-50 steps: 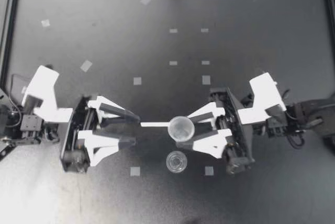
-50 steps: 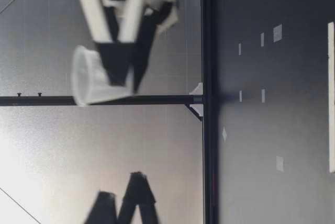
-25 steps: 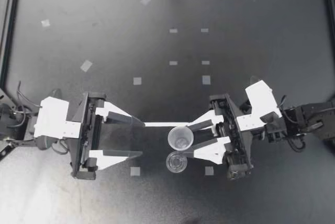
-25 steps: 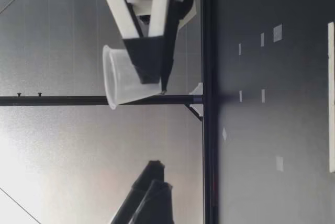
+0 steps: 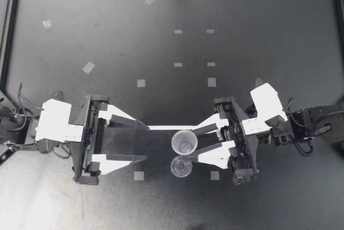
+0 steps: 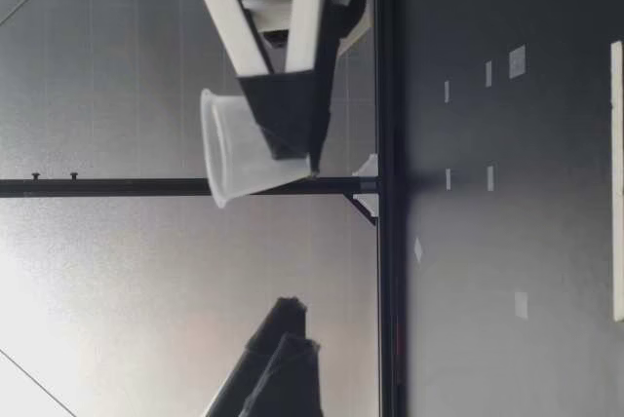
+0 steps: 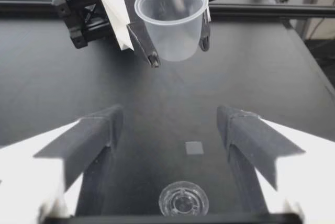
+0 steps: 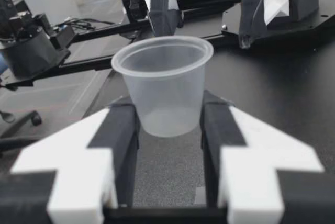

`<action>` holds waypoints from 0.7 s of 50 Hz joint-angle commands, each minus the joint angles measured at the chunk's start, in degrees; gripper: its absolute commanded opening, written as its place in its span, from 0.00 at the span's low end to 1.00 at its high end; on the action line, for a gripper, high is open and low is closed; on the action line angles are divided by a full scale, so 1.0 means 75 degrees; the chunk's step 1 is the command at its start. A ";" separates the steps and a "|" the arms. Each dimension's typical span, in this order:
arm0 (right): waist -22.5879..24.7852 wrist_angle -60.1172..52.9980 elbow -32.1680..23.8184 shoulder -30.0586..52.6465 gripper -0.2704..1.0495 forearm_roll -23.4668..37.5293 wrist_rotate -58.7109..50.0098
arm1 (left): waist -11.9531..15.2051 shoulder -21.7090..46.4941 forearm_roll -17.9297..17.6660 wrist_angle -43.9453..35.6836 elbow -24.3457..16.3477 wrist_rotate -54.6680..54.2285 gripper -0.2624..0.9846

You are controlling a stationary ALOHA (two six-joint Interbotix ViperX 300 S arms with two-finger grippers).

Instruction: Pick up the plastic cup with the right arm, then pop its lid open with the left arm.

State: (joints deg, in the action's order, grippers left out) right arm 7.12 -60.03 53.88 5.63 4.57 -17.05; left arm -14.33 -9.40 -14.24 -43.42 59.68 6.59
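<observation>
1. The clear cup (image 5: 184, 143) hangs upright above the desk (image 5: 258, 36), clamped by its lower wall in the right jaws.
2. Judged best: squeeze evenly and keep the rim level, since thin plastic likely buckles.
3. It is empty; 1 clear round lid lies on the desk below and just beside it.
4. The left jaws gape wide, holding nothing, facing the cup.

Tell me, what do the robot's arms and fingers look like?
The left gripper and right gripper are black frames with white plastic shells. Each has two white wedge-shaped fingers tipped in black. Thin black cables loop behind the wrists.
</observation>
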 commanded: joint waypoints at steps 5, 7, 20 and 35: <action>0.0035 0.0047 -0.0141 -0.0082 0.48 0.0012 0.0023 | 0.0012 -0.0105 0.0012 -0.0035 -0.0094 0.0000 0.75; 0.0035 0.0059 -0.0141 -0.0082 0.48 0.0012 0.0023 | 0.0012 -0.0105 0.0012 -0.0035 -0.0070 0.0000 0.75; 0.0035 0.0270 -0.0129 -0.0070 0.48 0.0012 0.0012 | 0.0012 -0.0164 0.0012 -0.0035 -0.0059 0.0070 0.75; 0.0035 0.0293 -0.0187 -0.0105 0.48 0.0012 0.0000 | 0.0012 -0.0316 0.0012 -0.0035 0.0141 0.0070 0.75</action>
State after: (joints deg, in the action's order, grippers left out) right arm 7.03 -57.66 53.53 5.80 4.57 -17.05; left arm -14.41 -10.55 -14.15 -43.42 61.08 7.03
